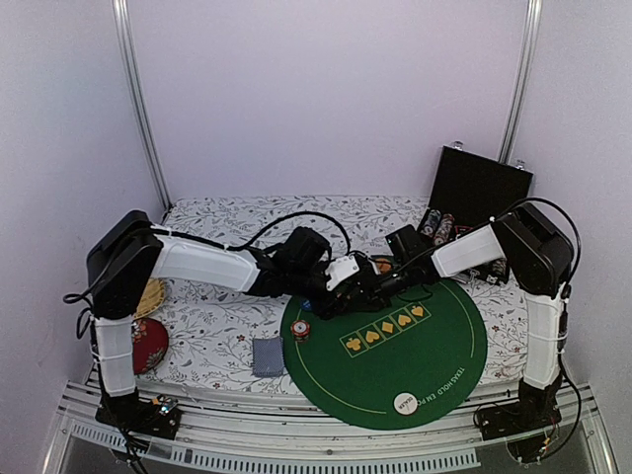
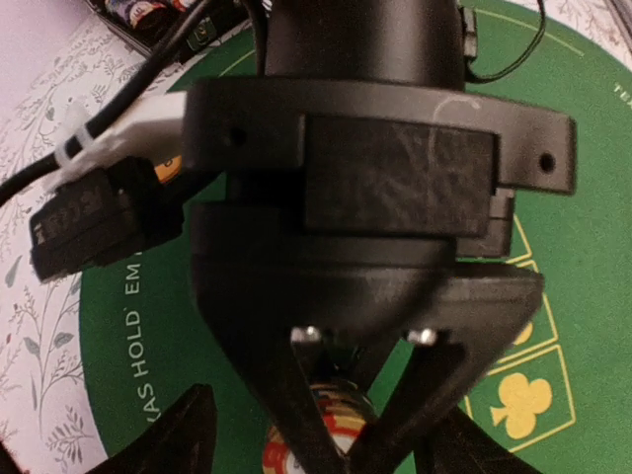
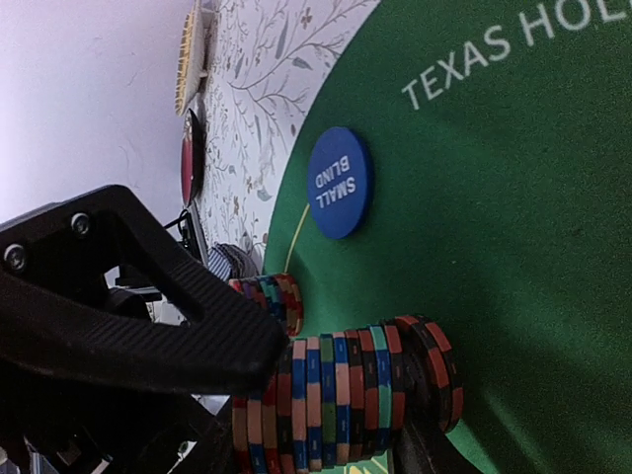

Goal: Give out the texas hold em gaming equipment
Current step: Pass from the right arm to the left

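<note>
The right gripper (image 3: 351, 395) is clenched on a long roll of chips (image 3: 316, 395), held sideways and low over the green mat (image 3: 513, 257). Its fingers appear to bear on the ends of the roll, so end pressure alone holds the chips together. The left gripper (image 2: 326, 454) faces it at close quarters over the far left part of the mat. Its jaws are released and stand wide to either side of the other gripper's fingers, grasping nothing. Items lying flat on the mat: a short chip stack (image 3: 281, 301) at the left edge, the blue small-blind disc (image 3: 341, 183) near it, and a white disc (image 1: 405, 402) at the near edge. Judgement: the step in hand is handing over or splitting the roll for one player's place. Recommended: hold the right grip firm and level while the left fingers come square across a section of the roll. Close slowly, since a skewed bite would likely fan the chips out. Lower to the mat before letting go, well apart from the stack and disc lying there. Whether the left fingers touch the chips cannot be told, because the right wrist blocks that view.
</note>
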`<state>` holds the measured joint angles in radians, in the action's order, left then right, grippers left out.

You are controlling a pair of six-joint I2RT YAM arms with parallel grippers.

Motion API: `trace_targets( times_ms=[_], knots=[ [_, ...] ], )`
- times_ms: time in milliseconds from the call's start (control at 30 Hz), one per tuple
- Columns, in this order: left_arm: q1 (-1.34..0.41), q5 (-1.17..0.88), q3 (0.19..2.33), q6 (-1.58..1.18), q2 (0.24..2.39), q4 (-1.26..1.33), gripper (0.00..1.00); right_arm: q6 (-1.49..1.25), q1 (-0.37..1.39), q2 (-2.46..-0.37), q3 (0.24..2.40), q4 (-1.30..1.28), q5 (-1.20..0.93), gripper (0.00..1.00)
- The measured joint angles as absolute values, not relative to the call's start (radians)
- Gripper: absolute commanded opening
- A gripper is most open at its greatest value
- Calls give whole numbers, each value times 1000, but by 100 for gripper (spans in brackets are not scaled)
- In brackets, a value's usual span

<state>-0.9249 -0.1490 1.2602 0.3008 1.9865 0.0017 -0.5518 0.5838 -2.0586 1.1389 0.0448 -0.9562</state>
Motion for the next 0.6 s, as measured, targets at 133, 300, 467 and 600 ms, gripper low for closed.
trace_targets(
  times_ms=[133,300,467,600],
  knots=[
    [-925,-137,1312,308,2064,-27,65,-564,580,-2100,1152,69,-970,2],
    [-925,-115,1366,320,2131,-85,61,-566,571,-2106,1156,82,-969,2],
    [-921,-115,1403,323,2149,-110,40,-566,560,-2115,1156,93,-985,3],
    [-919,-128,1408,340,2151,-115,23,-587,557,-2116,1156,91,-987,15]
  ],
)
